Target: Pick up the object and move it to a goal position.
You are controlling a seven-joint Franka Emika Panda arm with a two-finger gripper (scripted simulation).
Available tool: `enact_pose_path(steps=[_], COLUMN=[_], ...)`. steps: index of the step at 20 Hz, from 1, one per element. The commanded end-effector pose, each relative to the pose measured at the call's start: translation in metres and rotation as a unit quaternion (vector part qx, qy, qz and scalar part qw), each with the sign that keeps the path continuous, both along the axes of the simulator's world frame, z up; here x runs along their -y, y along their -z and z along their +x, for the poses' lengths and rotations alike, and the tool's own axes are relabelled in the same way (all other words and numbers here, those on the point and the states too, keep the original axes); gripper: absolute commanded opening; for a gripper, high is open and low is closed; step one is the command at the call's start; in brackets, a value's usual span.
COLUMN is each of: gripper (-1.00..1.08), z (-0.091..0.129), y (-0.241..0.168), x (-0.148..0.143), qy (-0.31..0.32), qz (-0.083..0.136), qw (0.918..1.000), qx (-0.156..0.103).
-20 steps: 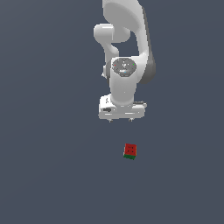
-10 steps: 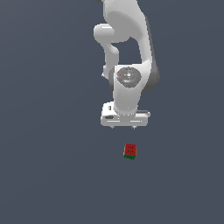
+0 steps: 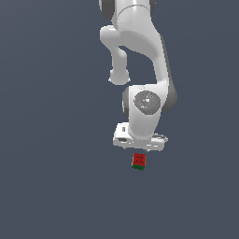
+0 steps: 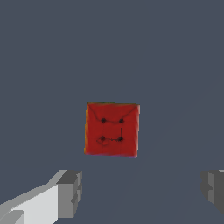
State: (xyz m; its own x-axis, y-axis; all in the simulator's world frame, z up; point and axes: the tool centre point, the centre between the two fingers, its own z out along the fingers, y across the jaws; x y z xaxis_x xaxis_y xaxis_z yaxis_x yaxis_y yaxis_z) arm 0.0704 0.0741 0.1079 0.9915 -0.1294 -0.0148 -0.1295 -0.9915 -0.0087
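The object (image 3: 138,161) is a tiny red cube with dark dots and a green bottom strip, lying on the grey floor. In the wrist view the object (image 4: 112,129) shows its red top face with several dark dots. My gripper (image 3: 140,148) hangs just above it, pointing down, apart from it. In the wrist view the gripper (image 4: 142,190) is open and empty. Its two grey fingertips (image 4: 70,192) stand wide apart, and the cube lies just beyond the gap between them, nearer one finger.
The white arm (image 3: 140,56) rises from the hand toward the exterior view's top. The flat grey floor (image 3: 56,177) surrounds the cube, with no other objects in sight.
The arm has lowered its hand toward the cube, closing most of the gap above it. The cube has not moved.
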Motion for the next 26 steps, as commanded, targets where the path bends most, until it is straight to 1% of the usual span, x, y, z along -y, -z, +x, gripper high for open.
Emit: enact_pose_path(steps=[1,6,11,19,26], gripper=[1.0,1.0,1.0,1.0,1.0], z=[0.01,0.022,0.029,0.029,0.028], y=[0.007,0.018,0.024,0.03,0.065], x=[-0.005,-0.012,-0.016,-0.017,-0.017], qy=[0.011,0.027,0.034,0.035,0.036], qz=[-0.002,-0.004,-0.005,-0.005,-0.005], qw=[0.9999,0.9996,0.9994,0.9994,0.9993], qx=[0.002,0.005,0.006,0.006,0.006])
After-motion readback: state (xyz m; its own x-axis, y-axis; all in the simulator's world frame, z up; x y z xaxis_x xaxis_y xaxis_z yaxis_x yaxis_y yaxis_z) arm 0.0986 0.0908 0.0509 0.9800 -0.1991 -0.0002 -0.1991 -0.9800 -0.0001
